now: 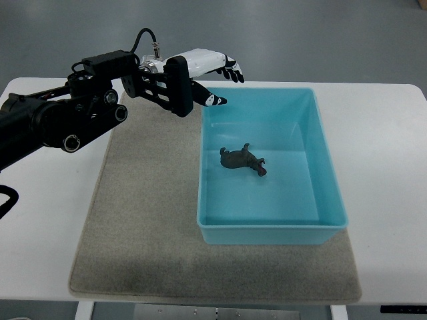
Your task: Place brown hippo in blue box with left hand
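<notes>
One hippo (243, 160) in the box (327, 167).
Smooth brown figure lies in the glossy blue rectangular tub on a felt mat (143, 227); left hand (217, 75) hovers, fingers spread, empty.

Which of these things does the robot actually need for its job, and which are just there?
Part of the job:
- small brown toy hippo, lying inside the box
- light blue plastic box
- left robot hand, open, holding nothing

Just there:
- beige felt mat
- white table

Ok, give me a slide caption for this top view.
Brown hippo lies inside the blue box; the left hand, open and empty, hovers above the box's far-left corner.
</notes>
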Robot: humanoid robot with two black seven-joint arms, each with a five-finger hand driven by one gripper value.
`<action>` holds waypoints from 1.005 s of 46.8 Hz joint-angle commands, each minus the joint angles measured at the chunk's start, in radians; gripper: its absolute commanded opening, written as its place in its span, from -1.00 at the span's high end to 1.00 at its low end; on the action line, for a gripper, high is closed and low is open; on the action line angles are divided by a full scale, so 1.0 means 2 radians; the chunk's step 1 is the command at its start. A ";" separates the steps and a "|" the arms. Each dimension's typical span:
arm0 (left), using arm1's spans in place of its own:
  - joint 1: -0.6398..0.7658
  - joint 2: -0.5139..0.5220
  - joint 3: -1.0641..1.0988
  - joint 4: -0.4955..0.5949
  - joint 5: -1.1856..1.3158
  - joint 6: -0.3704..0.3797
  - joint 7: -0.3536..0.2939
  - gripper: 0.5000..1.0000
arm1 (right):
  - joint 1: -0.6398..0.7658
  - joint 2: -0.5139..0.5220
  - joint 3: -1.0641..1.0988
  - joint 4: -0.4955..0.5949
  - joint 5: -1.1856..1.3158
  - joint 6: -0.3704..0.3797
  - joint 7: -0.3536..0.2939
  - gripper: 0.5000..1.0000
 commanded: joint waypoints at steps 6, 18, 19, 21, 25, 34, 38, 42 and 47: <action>0.002 0.002 0.000 0.029 -0.013 0.012 0.000 0.02 | 0.000 0.000 0.000 0.000 0.000 0.000 0.000 -0.74; 0.002 0.001 0.002 0.064 -0.102 0.023 0.000 -0.37 | 0.000 0.000 0.000 0.000 0.000 0.000 0.000 -0.74; 0.002 0.001 0.002 0.065 -0.110 0.024 0.000 -0.38 | 0.000 0.000 0.000 0.000 0.000 0.000 0.000 -0.74; 0.003 0.001 0.002 0.069 -0.124 0.023 0.001 -0.50 | 0.000 0.000 0.000 0.000 0.000 0.000 0.000 -0.74; 0.004 0.001 0.002 0.073 -0.154 0.027 0.001 -0.98 | 0.000 0.000 0.000 0.000 0.000 0.000 0.000 -0.74; 0.005 0.001 0.006 0.091 -0.235 0.037 0.001 -0.99 | 0.000 0.000 0.000 0.000 0.000 0.000 0.000 -0.74; 0.007 -0.001 0.006 0.098 -0.272 0.037 0.001 -0.98 | 0.000 0.000 0.000 0.000 0.000 0.000 0.000 -0.74; 0.008 -0.004 0.005 0.111 -0.315 0.039 0.003 -0.98 | 0.000 0.000 0.000 0.000 0.000 0.000 0.000 -0.74; 0.008 -0.004 0.005 0.125 -0.387 0.039 0.008 -0.98 | 0.000 0.000 0.000 0.000 0.000 0.000 0.000 -0.74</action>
